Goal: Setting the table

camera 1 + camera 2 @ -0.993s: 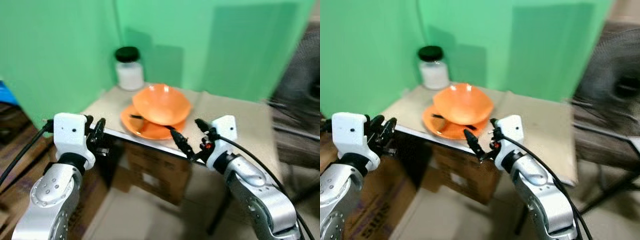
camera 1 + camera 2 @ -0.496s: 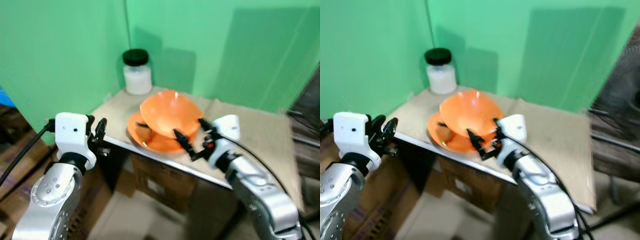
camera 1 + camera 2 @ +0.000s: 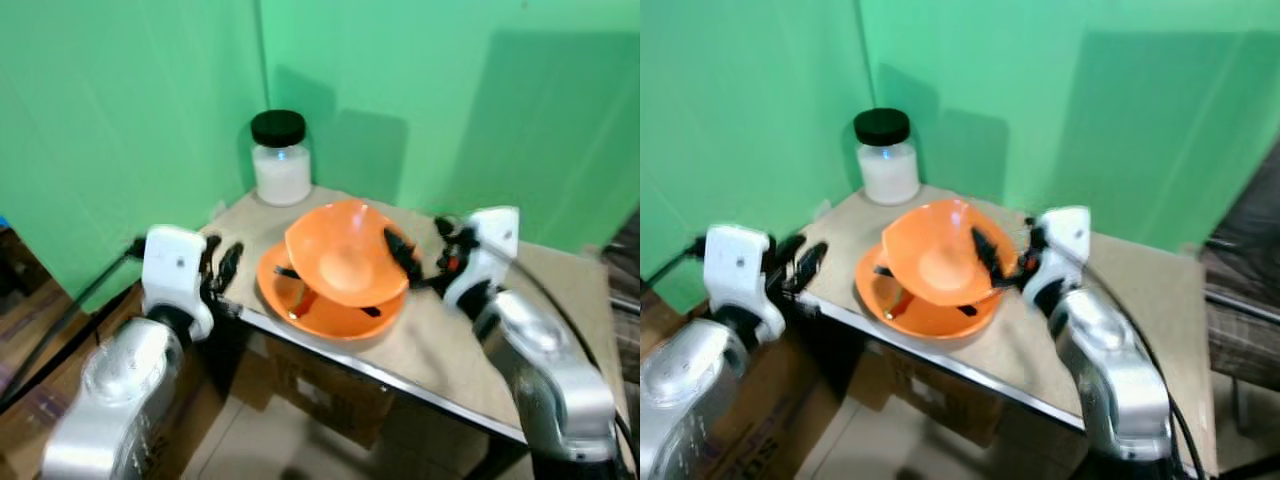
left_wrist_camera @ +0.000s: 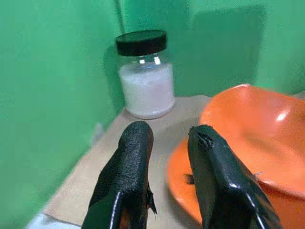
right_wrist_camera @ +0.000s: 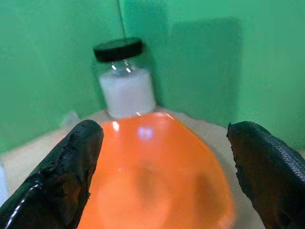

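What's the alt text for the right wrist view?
The right gripper, fingers spread wide, faces a tilted orange bowl that appears between the two black fingertips. Behind the bowl, a glass jar with a black lid, holding something white, stands on the table against a green backdrop.

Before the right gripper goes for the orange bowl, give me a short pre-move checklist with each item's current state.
1. Right gripper open wide enough for the bowl: ok, its fingers are spread wide.
2. Bowl is reachable: ok, the right gripper is at the bowl's rim on the robot's right.
3. Bowl sits level: not ok, it leans tilted on the orange plate.
4. Dark utensil under the bowl free of it: cannot tell.
5. Jar clear of the path: ok, it stands apart behind the plate.
6. Left gripper out of the way: ok, at the table edge.
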You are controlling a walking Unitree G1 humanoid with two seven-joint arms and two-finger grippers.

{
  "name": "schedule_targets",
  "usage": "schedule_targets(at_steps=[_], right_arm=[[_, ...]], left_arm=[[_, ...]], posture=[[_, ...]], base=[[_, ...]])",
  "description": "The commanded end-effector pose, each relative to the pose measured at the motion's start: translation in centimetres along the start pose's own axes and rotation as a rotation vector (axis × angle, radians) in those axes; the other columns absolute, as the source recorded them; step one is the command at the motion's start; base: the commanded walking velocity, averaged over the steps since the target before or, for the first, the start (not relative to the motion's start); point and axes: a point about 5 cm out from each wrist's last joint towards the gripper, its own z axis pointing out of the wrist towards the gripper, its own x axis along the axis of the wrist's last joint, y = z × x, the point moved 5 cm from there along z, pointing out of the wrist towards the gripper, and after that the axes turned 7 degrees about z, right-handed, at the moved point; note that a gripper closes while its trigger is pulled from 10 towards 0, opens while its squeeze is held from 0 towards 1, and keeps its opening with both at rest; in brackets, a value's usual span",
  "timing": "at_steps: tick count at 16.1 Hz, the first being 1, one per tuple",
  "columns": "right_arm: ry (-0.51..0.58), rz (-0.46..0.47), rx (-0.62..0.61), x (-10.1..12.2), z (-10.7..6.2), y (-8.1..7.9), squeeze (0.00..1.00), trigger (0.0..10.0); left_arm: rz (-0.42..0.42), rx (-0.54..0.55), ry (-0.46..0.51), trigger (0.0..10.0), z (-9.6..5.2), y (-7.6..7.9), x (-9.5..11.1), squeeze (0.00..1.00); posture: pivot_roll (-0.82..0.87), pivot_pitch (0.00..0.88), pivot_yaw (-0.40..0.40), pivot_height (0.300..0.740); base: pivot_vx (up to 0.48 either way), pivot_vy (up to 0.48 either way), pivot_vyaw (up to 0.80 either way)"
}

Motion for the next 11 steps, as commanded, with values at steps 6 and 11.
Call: schedule_targets(at_steps=[6, 11], right_arm=[[-0.051, 0.035, -0.087, 0.8, 2.7, 3.7, 1.00, 10.0], [-0.101, 0.027, -0.065, 1.1, 4.3, 5.4, 1.00, 10.0]], left_arm=[[0.104, -0.284, 0.021, 10.0, 2.9, 2.8, -0.7, 0.00], [0.115, -0.466, 0.057, 10.0, 8.0, 5.3, -1.2, 0.00]], posture=[[-0.05, 0.000, 0.034, 0.740], [-0.10, 0.000, 0.037, 0.740]], base=[[0.000, 0.000, 0.00], [0.000, 0.000, 0.00]])
